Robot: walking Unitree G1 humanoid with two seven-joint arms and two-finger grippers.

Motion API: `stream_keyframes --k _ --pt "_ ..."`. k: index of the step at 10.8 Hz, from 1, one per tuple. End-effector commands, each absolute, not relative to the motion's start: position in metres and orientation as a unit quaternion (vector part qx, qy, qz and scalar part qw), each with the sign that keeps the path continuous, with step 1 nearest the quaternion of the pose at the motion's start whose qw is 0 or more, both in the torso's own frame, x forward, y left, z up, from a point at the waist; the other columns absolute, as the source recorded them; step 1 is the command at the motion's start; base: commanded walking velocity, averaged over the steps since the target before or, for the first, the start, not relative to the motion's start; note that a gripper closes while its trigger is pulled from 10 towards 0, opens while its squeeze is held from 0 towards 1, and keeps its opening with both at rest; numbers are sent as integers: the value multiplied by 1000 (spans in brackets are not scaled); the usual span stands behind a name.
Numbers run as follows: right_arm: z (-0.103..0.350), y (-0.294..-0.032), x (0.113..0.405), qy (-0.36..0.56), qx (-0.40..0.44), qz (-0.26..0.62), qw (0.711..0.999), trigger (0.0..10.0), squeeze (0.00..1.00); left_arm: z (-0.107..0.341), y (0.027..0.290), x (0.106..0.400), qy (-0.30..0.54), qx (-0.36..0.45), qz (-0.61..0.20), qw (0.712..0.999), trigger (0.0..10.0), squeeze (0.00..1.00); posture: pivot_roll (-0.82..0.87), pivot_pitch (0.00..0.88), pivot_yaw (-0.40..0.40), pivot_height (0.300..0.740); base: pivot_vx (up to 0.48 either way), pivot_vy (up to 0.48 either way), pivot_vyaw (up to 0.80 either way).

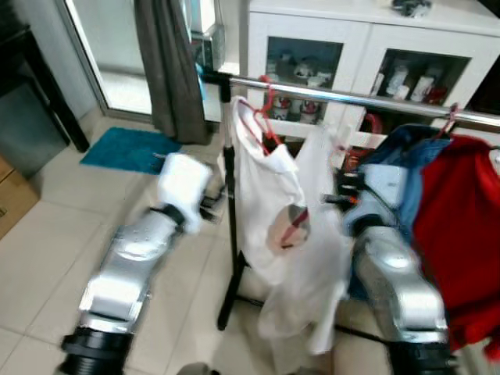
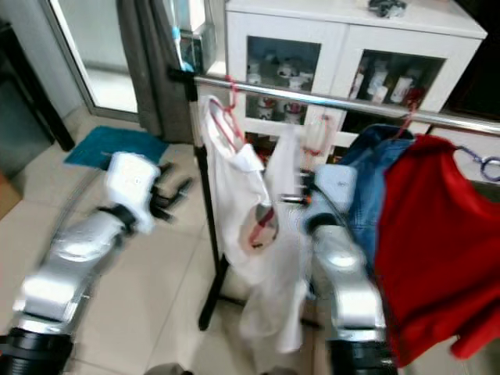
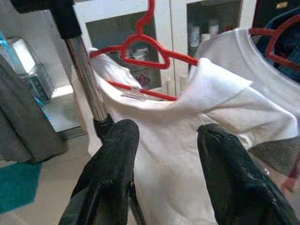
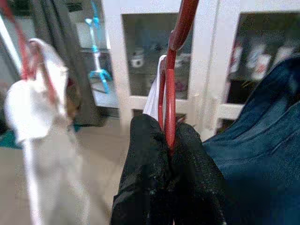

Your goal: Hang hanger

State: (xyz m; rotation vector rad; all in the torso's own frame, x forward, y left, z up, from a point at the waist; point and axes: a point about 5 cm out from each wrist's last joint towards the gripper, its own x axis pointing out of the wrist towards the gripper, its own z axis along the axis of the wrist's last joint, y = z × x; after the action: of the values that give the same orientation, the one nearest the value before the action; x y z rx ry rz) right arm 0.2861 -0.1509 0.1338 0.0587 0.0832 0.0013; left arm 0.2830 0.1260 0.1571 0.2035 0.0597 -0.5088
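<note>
The step in hand looks like carrying a loaded hanger up to the horizontal chrome clothes rail to hook it on. The right claw is clamped tight on the thin red plastic hanger, its two black fingers pressed together around the hanger's lower wire, with a strip of white cloth caught alongside. That hanger stands upright just below the rail, between the white T-shirt on the left and the blue denim garment on the right, in front of the white glass-door cabinet.

The next move, as I judge it, calls for lifting the hook over the rail and settling it into that gap, then letting go without dragging the neighbouring clothes.

The hanger is slim and glossy red; its neck rises out of the wrist view, so the hook itself cannot be made out there.

The left claw is spread wide and holds nothing. It hangs low on the left, near the rack's black upright post, facing a second red hanger already carrying the white T-shirt.

A red garment hangs at the far right.
</note>
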Motion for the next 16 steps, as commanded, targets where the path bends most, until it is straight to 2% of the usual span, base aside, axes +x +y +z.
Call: stream_keyframes --k 1,3,5,9,10,11,13,16 --pt "147 -140 292 18 24 15 999 10000 0 163 133 284 19 108 -237 965 10000 118 86 47 -14 740 322 0 0" --pt "149 -141 293 16 24 7 1000 10000 0 164 134 285 17 106 -234 966 10000 118 83 49 -11 740 326 0 0" --pt "151 -146 296 4 61 -16 998 10000 0 165 131 286 15 107 -240 965 10000 118 84 47 -8 740 317 0 0" --pt "155 -142 304 2 61 3 998 10000 0 167 127 286 4 108 -254 961 10000 82 99 20 -42 740 0 0 0" --pt "156 -141 310 5 58 2 998 10000 0 168 121 281 8 101 -319 942 10000 63 99 7 -45 740 0 0 0" --pt "156 -141 313 8 58 0 998 10000 0 168 119 279 11 100 -344 933 10000 63 99 0 -46 740 0 0 0" --pt "152 -153 332 54 12 -25 998 10000 0 177 108 271 15 122 -475 871 10000 63 103 0 -47 740 0 0 0" --pt "151 -185 353 102 -29 -69 992 10000 0 179 107 270 30 154 -521 839 10000 71 102 0 -43 740 0 0 0"
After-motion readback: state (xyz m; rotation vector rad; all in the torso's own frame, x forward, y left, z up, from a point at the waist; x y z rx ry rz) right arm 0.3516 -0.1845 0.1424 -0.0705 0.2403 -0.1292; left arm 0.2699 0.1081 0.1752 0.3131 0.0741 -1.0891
